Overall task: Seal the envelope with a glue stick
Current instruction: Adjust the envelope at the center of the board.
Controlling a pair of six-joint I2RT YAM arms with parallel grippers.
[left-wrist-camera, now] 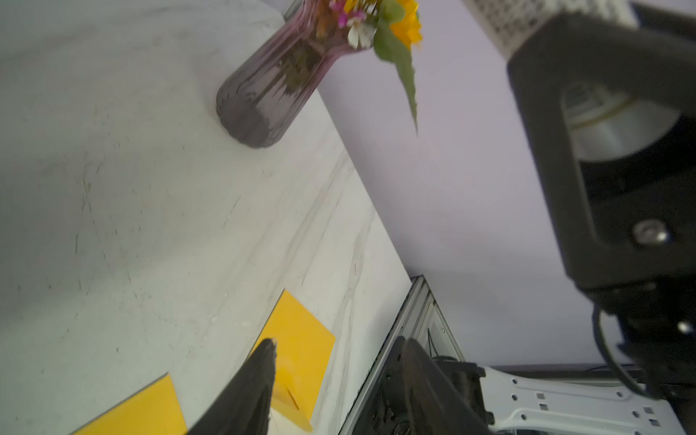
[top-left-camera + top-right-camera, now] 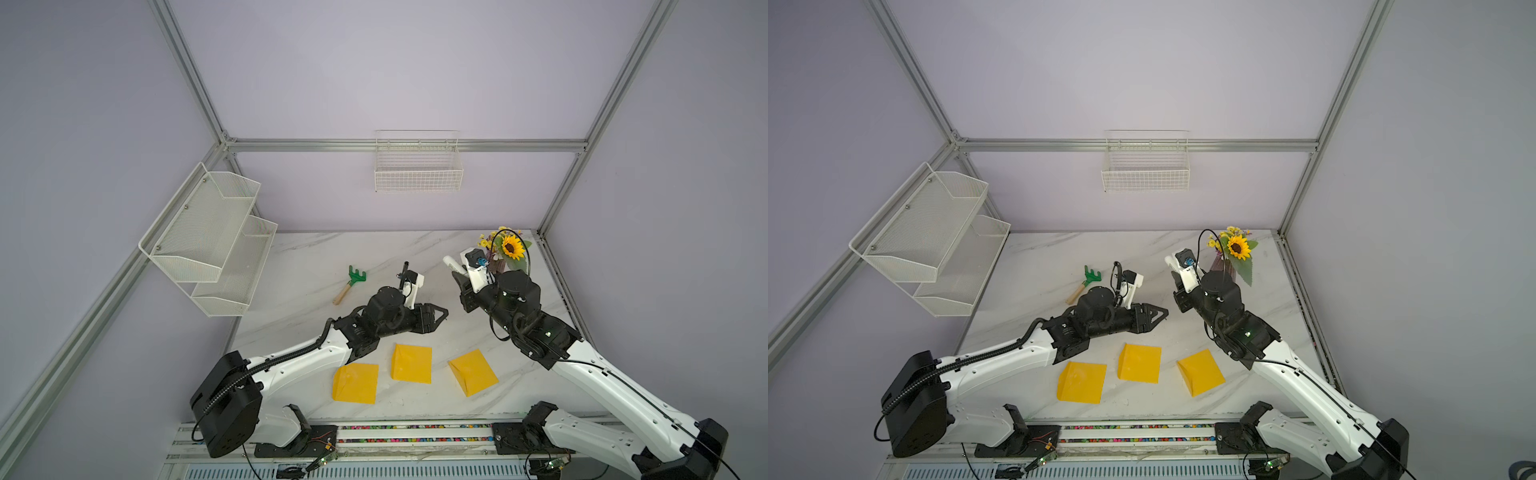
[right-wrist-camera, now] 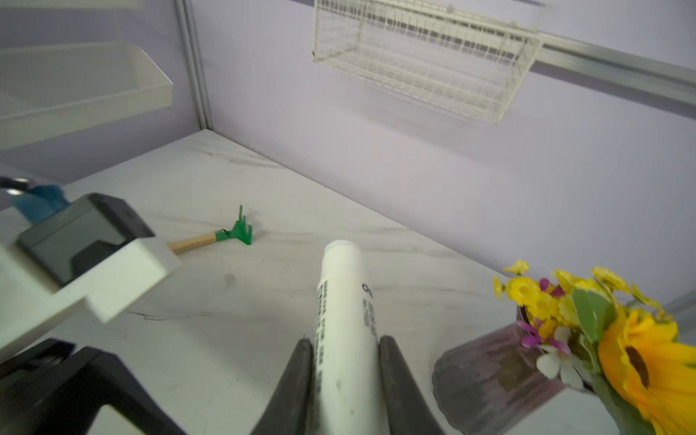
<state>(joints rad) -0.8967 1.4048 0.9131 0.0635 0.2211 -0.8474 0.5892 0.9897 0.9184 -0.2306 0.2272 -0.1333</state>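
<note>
The glue stick (image 3: pixel 344 301), a white tube with dark print, is clamped between the fingers of my right gripper (image 3: pixel 346 341). It is held above the back right of the table and points up and away. In both top views it sticks out of the right gripper (image 2: pixel 459 277) as the glue stick (image 2: pixel 452 264). My left gripper (image 2: pixel 442 314) hovers mid-table, open and empty, its tips (image 1: pixel 339 342) aimed toward the right arm. Three yellow envelopes (image 2: pixel 356 382) (image 2: pixel 411 363) (image 2: pixel 473 371) lie flat near the front edge, below both grippers.
A green rake with a wooden handle (image 2: pixel 351 284) lies left of centre. A vase with a sunflower (image 2: pixel 510 248) stands in the back right corner, close behind the right gripper. A wire basket (image 2: pixel 417 166) hangs on the back wall. Mesh shelves (image 2: pixel 212 237) hang on the left.
</note>
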